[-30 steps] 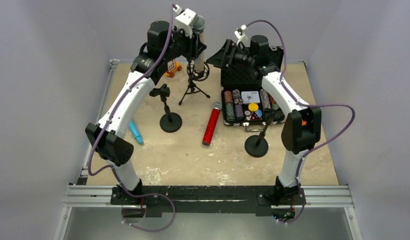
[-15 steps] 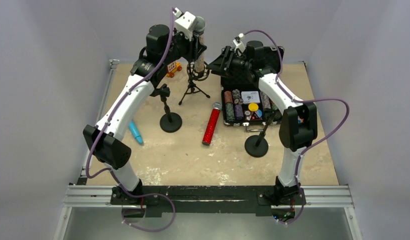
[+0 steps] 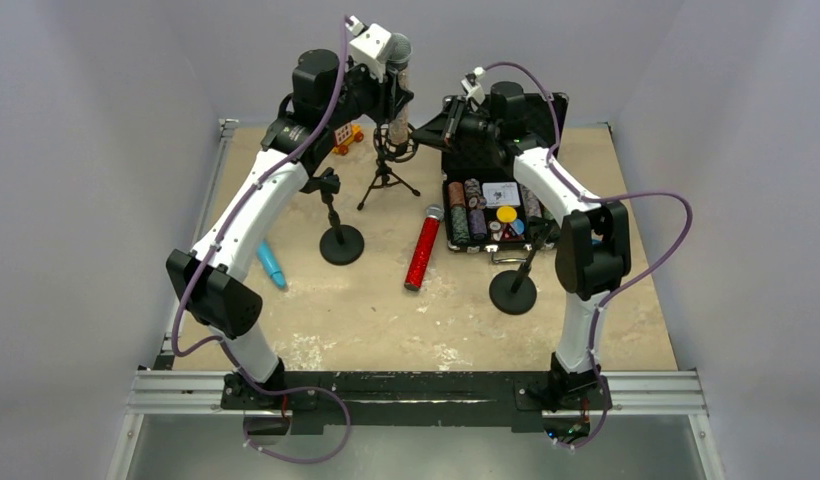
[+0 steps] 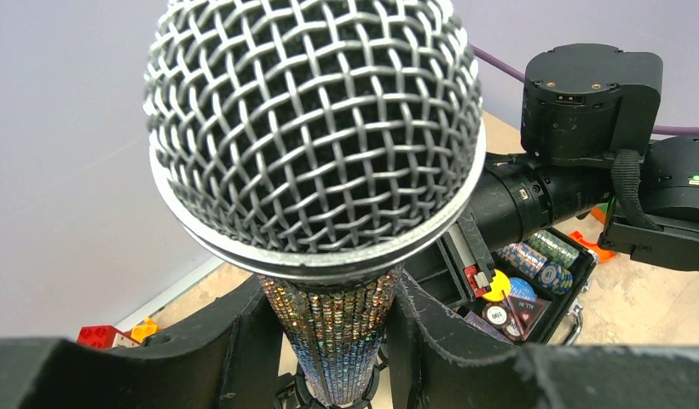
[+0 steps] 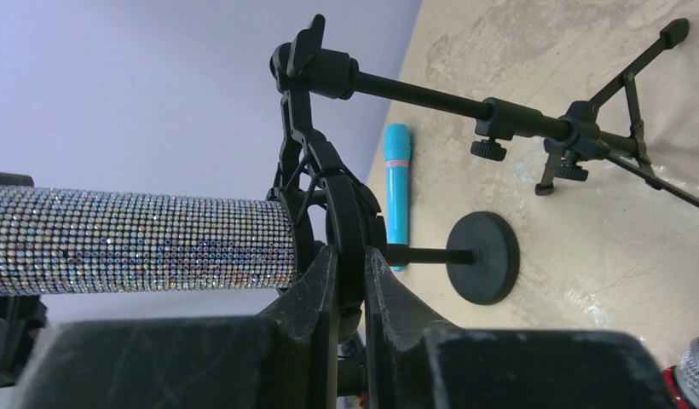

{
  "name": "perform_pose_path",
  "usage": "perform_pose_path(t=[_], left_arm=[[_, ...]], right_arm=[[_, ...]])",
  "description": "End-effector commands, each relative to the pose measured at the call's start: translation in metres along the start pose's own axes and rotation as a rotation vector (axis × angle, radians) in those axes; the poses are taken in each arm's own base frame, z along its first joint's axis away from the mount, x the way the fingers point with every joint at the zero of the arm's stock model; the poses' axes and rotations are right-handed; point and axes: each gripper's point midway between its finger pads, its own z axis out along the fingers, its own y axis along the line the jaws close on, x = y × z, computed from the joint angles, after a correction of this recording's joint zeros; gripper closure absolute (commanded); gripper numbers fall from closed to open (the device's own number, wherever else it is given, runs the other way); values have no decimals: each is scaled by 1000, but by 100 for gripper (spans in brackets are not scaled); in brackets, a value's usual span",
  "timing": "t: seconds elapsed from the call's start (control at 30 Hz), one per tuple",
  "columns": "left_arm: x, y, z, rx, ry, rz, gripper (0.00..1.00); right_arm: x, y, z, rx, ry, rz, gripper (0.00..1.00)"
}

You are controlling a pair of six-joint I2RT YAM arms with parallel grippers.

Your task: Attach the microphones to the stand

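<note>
At upper centre of the overhead view: one microphone at its stand, two not yet mounted.

The left gripper is clenched on the sparkling shaft of the silver-glitter microphone, held upright with its mesh head up over the tripod stand. The right gripper pinches that stand's holder ring, apparently to steady it. The microphone's tail meets the ring, but the wrist view does not show whether it has entered. The red-glitter microphone lies flat at mid-frame, just beside the open chip case. The light-blue microphone lies at left of frame near the left arm. Both round-base stands carry nothing. By this reading one attachment of three is under way and none looks finished.
</note>
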Motion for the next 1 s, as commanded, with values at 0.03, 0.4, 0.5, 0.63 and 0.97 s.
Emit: perform_pose_path(t=[0.03, 0.4, 0.5, 0.63, 0.97], left_arm=[[17, 9, 0, -4, 32, 46, 100], [45, 9, -1, 36, -18, 219, 100], [58, 3, -1, 86, -3, 184, 100], [74, -7, 3, 153, 44, 136, 100], [122, 1, 8, 242, 244, -123, 100]], right_arm=[[1, 26, -3, -75, 14, 18, 100], [4, 73, -24, -154, 36, 146, 100], [3, 80, -27, -169, 39, 165, 100], [2, 89, -30, -187, 44, 172, 100], [2, 91, -32, -193, 48, 168, 100]])
